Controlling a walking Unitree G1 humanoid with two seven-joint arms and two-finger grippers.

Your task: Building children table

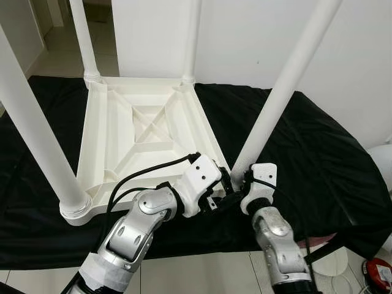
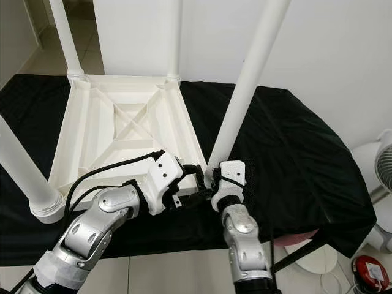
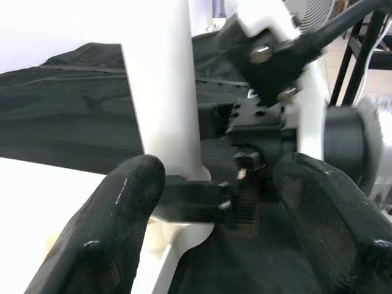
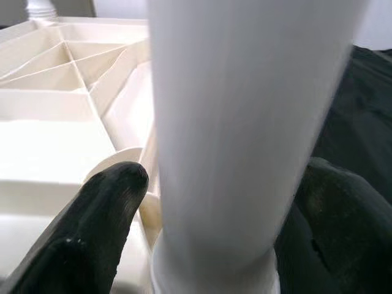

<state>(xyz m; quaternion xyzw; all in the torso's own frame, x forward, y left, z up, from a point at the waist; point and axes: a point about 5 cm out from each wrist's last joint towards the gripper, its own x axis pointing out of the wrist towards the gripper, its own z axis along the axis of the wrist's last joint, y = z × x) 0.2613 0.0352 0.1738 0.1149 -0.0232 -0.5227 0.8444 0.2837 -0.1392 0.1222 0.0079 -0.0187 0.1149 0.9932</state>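
A white children's table [image 1: 141,122] lies upside down on a black cloth [image 1: 318,153], with its legs pointing up. My right gripper [image 4: 226,208] is open around the base of the near-right leg [image 1: 282,98], one finger [image 4: 104,214] on each side of it. Close beside it on the left, my left gripper [image 1: 222,191] is open at the same corner. In the left wrist view its fingers [image 3: 116,226] stand wide apart, and between them I see the leg base [image 3: 165,110] and the right gripper's black fingers.
The other legs stand at the near left [image 1: 37,135], far left [image 1: 82,37] and far right [image 1: 191,37]. A white wall rises behind. A fan [image 2: 383,165] and a red object [image 2: 370,272] are on the floor to the right.
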